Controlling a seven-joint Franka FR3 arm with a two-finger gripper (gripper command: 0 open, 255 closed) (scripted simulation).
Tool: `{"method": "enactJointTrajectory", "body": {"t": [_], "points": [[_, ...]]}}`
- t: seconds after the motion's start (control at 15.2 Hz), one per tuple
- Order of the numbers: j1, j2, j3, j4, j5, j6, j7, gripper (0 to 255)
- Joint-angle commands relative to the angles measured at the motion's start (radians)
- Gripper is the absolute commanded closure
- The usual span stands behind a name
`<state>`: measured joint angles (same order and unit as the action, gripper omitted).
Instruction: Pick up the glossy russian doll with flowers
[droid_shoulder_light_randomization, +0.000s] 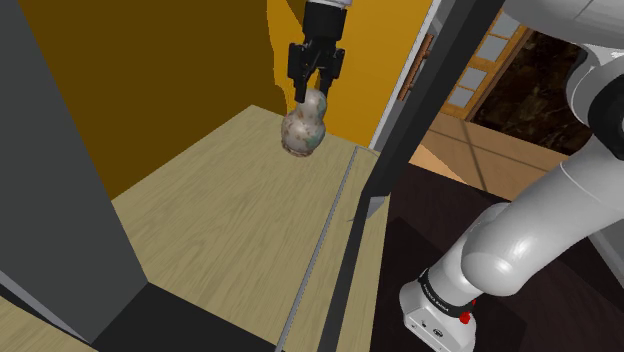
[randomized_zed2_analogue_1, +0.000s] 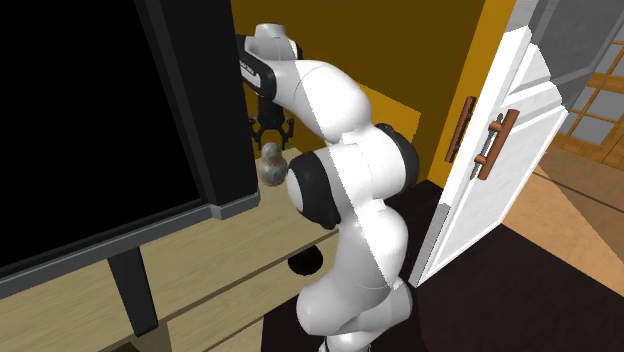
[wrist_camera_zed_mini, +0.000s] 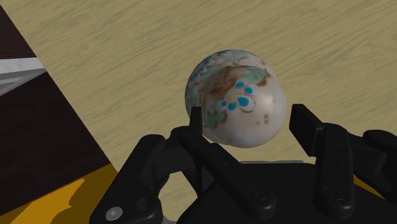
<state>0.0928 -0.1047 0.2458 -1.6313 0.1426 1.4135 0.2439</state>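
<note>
Black screen (randomized_zed2_analogue_1: 100, 130) takes the 9 o'clock side of the second exterior view, standing on the light wood table (droid_shoulder_light_randomization: 220, 230). White door (randomized_zed2_analogue_1: 470, 215) with brown handles (randomized_zed2_analogue_1: 495, 145) is at 3 o'clock there. The white arm (randomized_zed2_analogue_1: 340, 150) reaches over the table. In the shoulder view I have the claw (droid_shoulder_light_randomization: 316, 88) at 12 o'clock, pointing down, fingers open around the top of the doll (droid_shoulder_light_randomization: 304, 128): glossy cream with blue and brown blotches. It is upright under the claw, over the table's far part. Can't tell if its base is off the wood.
</note>
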Motion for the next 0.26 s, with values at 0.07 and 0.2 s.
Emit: {"method": "enactJointTrajectory", "body": {"t": [0.07, 0.2], "points": [[0.001, 0.015, 0.001, 0.061, -0.002, -0.044, 0.008, 255], [0.001, 0.016, 0.001, 0.064, -0.002, -0.046, 0.009, 255]]}}
